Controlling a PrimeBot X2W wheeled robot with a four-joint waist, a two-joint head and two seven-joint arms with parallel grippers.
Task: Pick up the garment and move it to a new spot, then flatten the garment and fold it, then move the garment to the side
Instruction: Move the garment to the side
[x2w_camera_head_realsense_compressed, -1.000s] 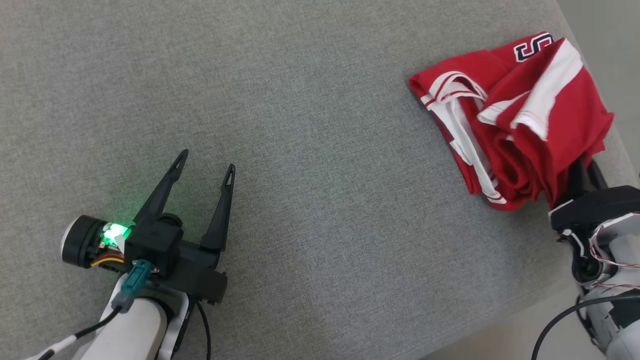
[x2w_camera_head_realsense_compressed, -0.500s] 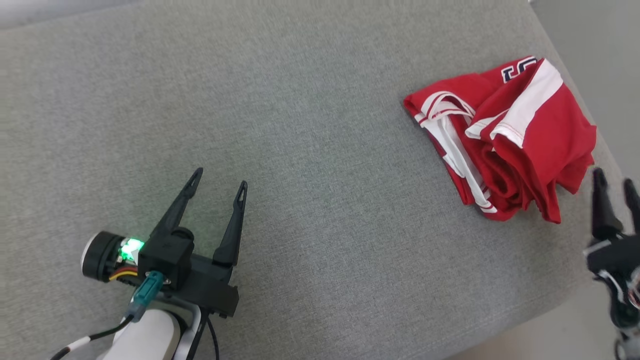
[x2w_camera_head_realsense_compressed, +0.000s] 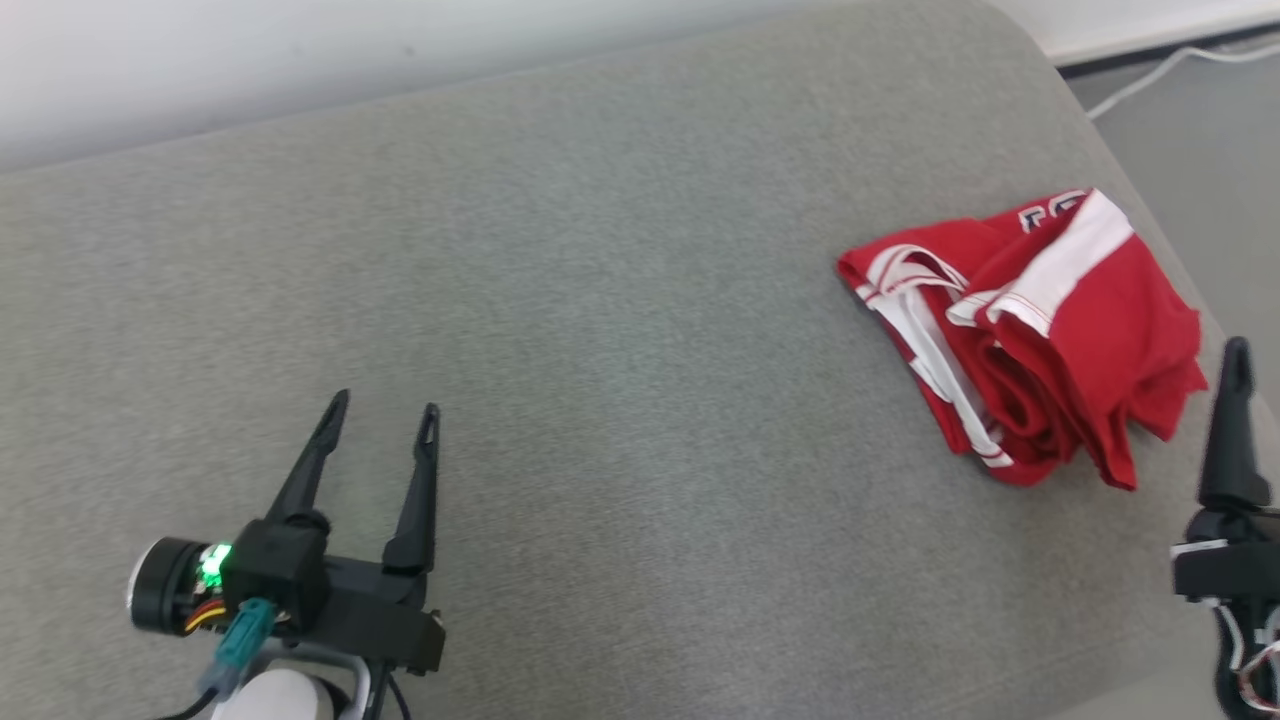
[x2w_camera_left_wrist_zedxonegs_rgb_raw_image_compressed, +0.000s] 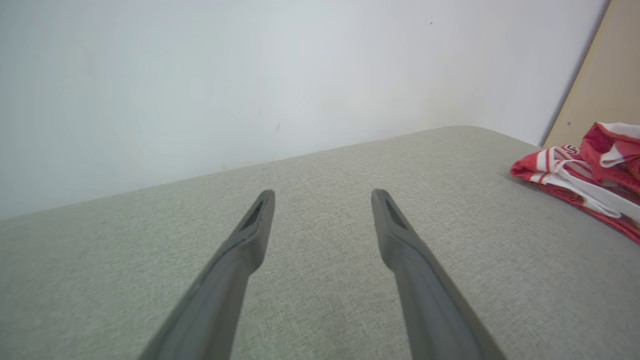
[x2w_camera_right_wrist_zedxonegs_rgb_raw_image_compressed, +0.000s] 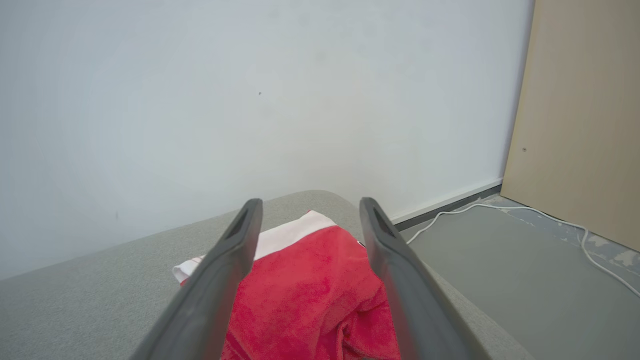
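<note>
The left claw (x2w_camera_head_realsense_compressed: 385, 402) is nearest, in the lower left of the head view. Its two dark fingers are spread wide with nothing between them, pointing up the frame over bare grey fabric. A green light glows on the wrist behind it. In the left wrist view the same fingers stand apart above the grey fabric-covered counter (x2w_camera_head_realsense_compressed: 640, 350).

The right claw (x2w_camera_right_wrist_zedxonegs_rgb_raw_image_compressed: 310, 202) sits at the lower right edge of the head view, where one finger rises just beside the garment's right side. Its own wrist view shows both fingers parted and holding nothing, with the red cloth lying past and below them. Whether a tip touches the cloth cannot be told.

The garment (x2w_camera_head_realsense_compressed: 1060, 350) is a bunched red heap with white bands and trim, and a bit of dark lettering shows at its top fold. It lies on the counter at the right of the head view, close to the counter's right edge and near its rounded far corner, well apart from the left claw.

Beyond the counter's far edge a pale wall (x2w_camera_head_realsense_compressed: 300, 60) runs across the top of the frame. In the right wrist view, a white cable (x2w_camera_right_wrist_zedxonegs_rgb_raw_image_compressed: 470, 206) trails over the grey floor (x2w_camera_right_wrist_zedxonegs_rgb_raw_image_compressed: 500, 280) on the right, before a beige panel (x2w_camera_right_wrist_zedxonegs_rgb_raw_image_compressed: 580, 125).
</note>
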